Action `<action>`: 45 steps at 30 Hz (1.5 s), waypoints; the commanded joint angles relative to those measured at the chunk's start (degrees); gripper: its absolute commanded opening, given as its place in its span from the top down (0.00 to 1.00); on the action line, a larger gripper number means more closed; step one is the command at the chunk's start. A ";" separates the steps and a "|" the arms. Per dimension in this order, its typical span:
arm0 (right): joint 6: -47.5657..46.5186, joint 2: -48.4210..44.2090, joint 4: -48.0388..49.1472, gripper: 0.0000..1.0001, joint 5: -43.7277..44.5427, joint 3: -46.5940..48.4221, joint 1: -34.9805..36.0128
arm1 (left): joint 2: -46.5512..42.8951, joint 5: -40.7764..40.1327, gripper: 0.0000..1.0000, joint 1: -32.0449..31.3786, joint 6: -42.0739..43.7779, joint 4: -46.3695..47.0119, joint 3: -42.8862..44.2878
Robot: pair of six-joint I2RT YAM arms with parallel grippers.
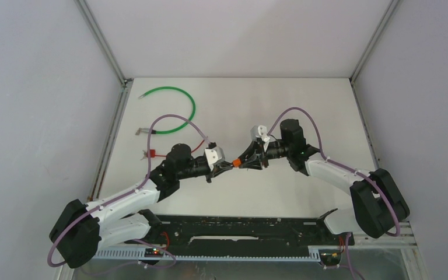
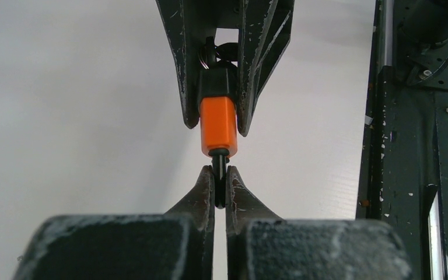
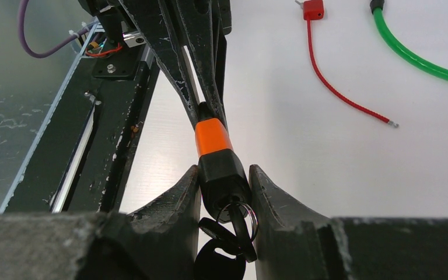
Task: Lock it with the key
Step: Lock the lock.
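- Your right gripper (image 3: 224, 178) was clamped on the black end of the orange padlock (image 2: 218, 125), and your left gripper (image 2: 220, 178) was pinched together on the thin black stem (image 2: 219, 158) at its orange end.
- The keys (image 3: 224, 251) hung by the black end; whether one sat in the keyway could not be told.
- Turning a key would likely need your right pincer freed.
- The red cable lock (image 3: 338, 93) and green cable (image 3: 414, 55) lay well apart. Only the right fingers crowded the keys.

Left arm (image 1: 122, 201) and right arm (image 1: 332, 170): white link shells, black joint housings. Lilac cable (image 1: 169, 118) is looped along each. White camera block (image 1: 214, 154) is fitted behind each wrist. Left pincer (image 2: 220, 186) and right pincer (image 3: 224, 175): dark tapered fingers, paint chipped pale at edges, rough grey-flecked bases. Red wiring (image 1: 164, 238) is noted near the bases.
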 commanded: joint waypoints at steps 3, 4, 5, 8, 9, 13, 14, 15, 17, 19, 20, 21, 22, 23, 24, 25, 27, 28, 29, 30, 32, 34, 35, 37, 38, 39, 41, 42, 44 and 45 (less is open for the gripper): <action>2.23 -0.87 -1.02 0.55 -1.47 0.75 -0.07 | -1.79 -3.04 1.00 -0.03 5.18 4.24 3.78; 2.31 -0.82 -1.02 0.48 -1.44 0.75 0.00 | -1.80 -3.37 1.00 0.00 5.35 4.07 3.78; 2.41 -0.85 -0.94 0.45 -1.49 0.75 0.04 | -1.81 -3.71 1.00 -0.03 5.53 3.88 3.78; 2.18 -0.75 -1.02 0.33 -1.54 0.75 0.08 | -1.80 -4.28 1.00 -0.02 5.78 3.74 3.69; 2.10 -0.70 -1.02 0.32 -1.44 0.75 0.06 | -1.81 -4.38 1.00 -0.04 5.77 3.70 3.69; 1.61 -0.83 -1.44 0.32 -0.79 0.75 0.01 | -1.89 -5.18 1.00 -0.05 5.98 3.60 3.61; 1.43 -0.85 -1.55 0.32 -0.05 0.75 -0.06 | -1.90 -5.38 1.00 -0.02 6.18 3.31 3.61; 1.32 -0.84 -1.81 0.32 1.08 0.75 -0.11 | -1.85 -5.62 1.00 -0.04 6.35 3.04 3.67; 0.83 -0.98 -2.40 0.34 4.20 0.75 -0.05 | -1.83 -6.00 1.00 -0.04 6.71 2.55 3.82; 0.55 -1.39 -3.00 0.36 7.64 0.75 -0.13 | -1.45 -6.00 1.00 -0.02 7.23 1.95 4.06; 0.33 -1.68 -3.34 0.37 8.84 0.75 -0.16 | -1.15 -5.99 1.00 0.00 7.32 1.58 4.31; 0.00 -2.12 -3.84 0.38 9.52 0.73 -0.28 | -0.76 -5.85 1.00 -0.05 7.44 1.22 4.61; -0.37 -2.42 -4.09 0.39 9.74 0.59 -0.29 | -0.42 -5.71 1.00 -0.03 7.55 0.84 4.85; -0.42 -2.87 -3.48 0.39 9.81 0.12 -0.25 | -0.20 -5.65 1.00 -0.04 7.57 0.64 4.99; -0.41 -3.35 -2.62 0.39 9.82 -0.53 -0.29 | 0.00 -5.63 1.00 -0.01 7.68 0.62 5.01; -0.62 -3.86 -1.82 0.39 9.90 -1.09 -0.29 | 0.08 -5.63 1.00 -0.05 7.69 0.66 5.01; -1.08 -4.98 -1.23 0.39 10.34 -1.84 -0.39 | 0.09 -5.64 1.00 -0.01 7.68 0.60 5.09; -0.93 -5.53 -0.82 0.39 10.66 -2.26 -0.52 | 0.08 -5.67 1.00 -0.03 7.70 0.59 5.10; -0.69 -6.06 -0.15 0.39 10.88 -2.70 -0.75 | 0.10 -5.64 1.00 0.00 7.72 0.58 5.10; -0.29 -6.57 0.70 0.40 11.02 -3.21 -1.05 | 0.06 -5.64 1.00 -0.04 7.77 0.48 5.10; 1.00 -7.52 3.25 0.43 10.94 -4.33 -1.61 | 0.18 -5.62 1.00 -0.05 7.77 0.41 5.19; 1.91 -7.88 4.76 0.48 10.33 -5.05 -2.21 | 0.20 -5.47 1.00 -0.12 7.76 0.32 5.24; 2.22 -7.88 5.06 0.50 9.85 -5.13 -2.44 | 0.16 -5.41 1.00 -0.06 7.77 0.32 5.24; 2.45 -7.66 5.50 0.56 8.48 -5.14 -2.92 | 0.21 -5.21 1.00 -0.09 7.73 0.32 5.28; 2.53 -7.45 5.71 0.59 7.89 -5.14 -2.99 | 0.21 -5.15 1.00 -0.07 7.70 0.28 5.32; 2.62 -7.23 5.93 0.61 7.29 -5.14 -3.09 | 0.32 -5.05 1.00 -0.17 7.74 0.28 5.36; 2.75 -6.85 6.30 0.64 6.71 -5.14 -3.15 | 0.32 -4.94 1.00 -0.22 7.70 0.08 5.45; 2.84 -6.74 6.40 0.65 6.44 -5.14 -3.11 | 0.25 -4.93 1.00 -0.19 7.70 0.07 5.45; 3.14 -6.45 6.80 0.68 5.74 -5.14 -3.19 | 0.24 -5.03 1.00 -0.24 7.79 -0.01 5.45; 3.38 -6.34 7.07 0.71 5.47 -5.14 -3.19 | 0.32 -5.02 1.00 -0.23 7.75 -0.01 5.45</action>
